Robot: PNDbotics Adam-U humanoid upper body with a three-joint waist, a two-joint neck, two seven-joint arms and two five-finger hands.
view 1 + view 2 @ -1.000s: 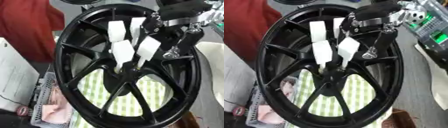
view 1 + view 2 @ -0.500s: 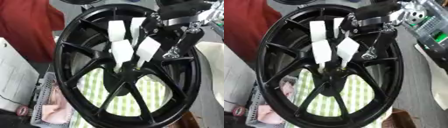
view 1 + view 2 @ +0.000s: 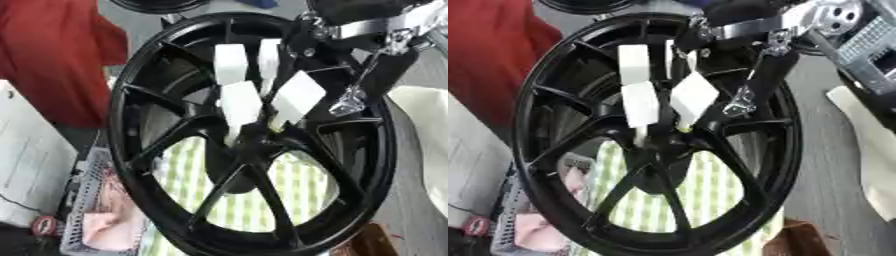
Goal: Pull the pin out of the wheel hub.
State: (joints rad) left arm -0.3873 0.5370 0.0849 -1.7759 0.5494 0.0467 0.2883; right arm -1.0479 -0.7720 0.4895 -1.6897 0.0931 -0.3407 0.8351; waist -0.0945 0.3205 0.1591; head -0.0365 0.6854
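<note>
Wheel: we're looking down on a black spoked wheel hub, lying flat, rim filling most of both views; green-and-white checked cloth showing through the lower spokes.
Pins: white block-shaped tags w/ thin stems are sitting around the hub centre; we're counting about four: upper left tag, upper middle tag, lower left tag, right tag. Stems are running down into the centre, so pins not yet out.
Right hand: right hand is coming in from upper right, black w/ silver joints, reaching over the rim toward the right tag. One finger is hanging down just beside that tag, silver tip near a spoke.
Hand state: we can't tell if it's pinching the tag or only beside it; fingers are overlapping the spokes, contact is hidden.
Left hand: not showing in either view.
Step in hand (our guess): getting hold of the right tag, then drawing it out.
How to do it well: we're wanting thumb & finger closing on the flat faces of the white block, not on the thin stem; pull along the stem's line, up & away from the centre, no sideways lever, since the stem could bind or bend.
Watch for: neighbouring tags are sitting close, so we're keeping the other fingers tucked; the wheel is lying flat & could rock w/ a jerky pull.
Around: grey mesh basket w/ pink stuff lower left, red cloth behind.
</note>
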